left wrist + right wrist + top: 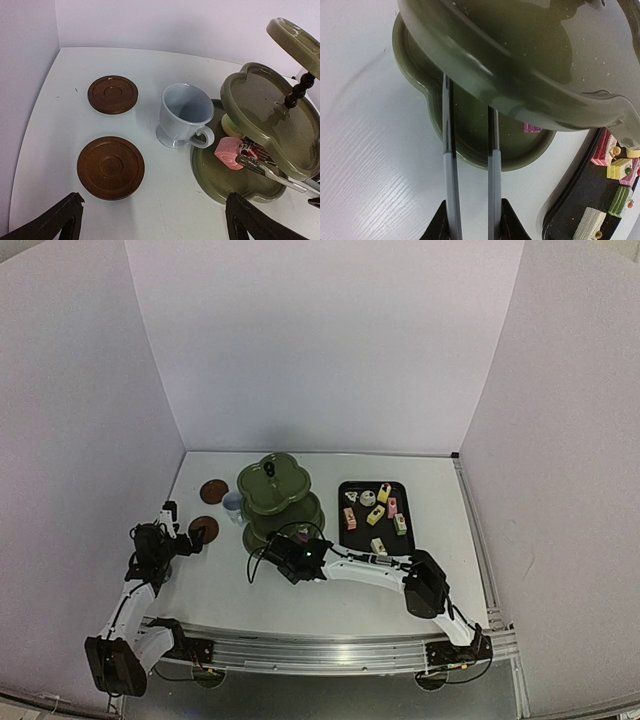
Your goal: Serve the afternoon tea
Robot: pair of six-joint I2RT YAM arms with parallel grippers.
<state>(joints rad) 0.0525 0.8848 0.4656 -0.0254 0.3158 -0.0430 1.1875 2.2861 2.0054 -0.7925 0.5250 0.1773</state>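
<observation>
While gripping the metal tongs [450, 165] with the right pincer [472, 217], reaches in from the near side under the middle plate of the green stand [280, 502]. Has both pincer fingers [440, 227] partly closed on the two thin tong arms, which still stand clearly apart. Points the tong tips at a pink cake [229, 152] lying on the bottom plate of the stand. Cannot tell if the tips pinch that cake or only touch it. Holds the left pincer [155, 200] wide open with nothing in it, low over the worktop [60, 125] on the left side. Looks down from there on the near brown coaster [110, 167], just in front of the open fingers [55, 220]. Shows the far brown coaster [113, 94] a bit farther back, apart from the first one. Shows a pale blue cup [182, 120] standing upright on the worktop itself, right of the coasters and just beside the bottom plate of the stand, with its handle turned toward that plate. Shows a black tray [350, 540] right of the stand, with more small cakes [375, 515] on it: pink, yellow, green and white.
</observation>
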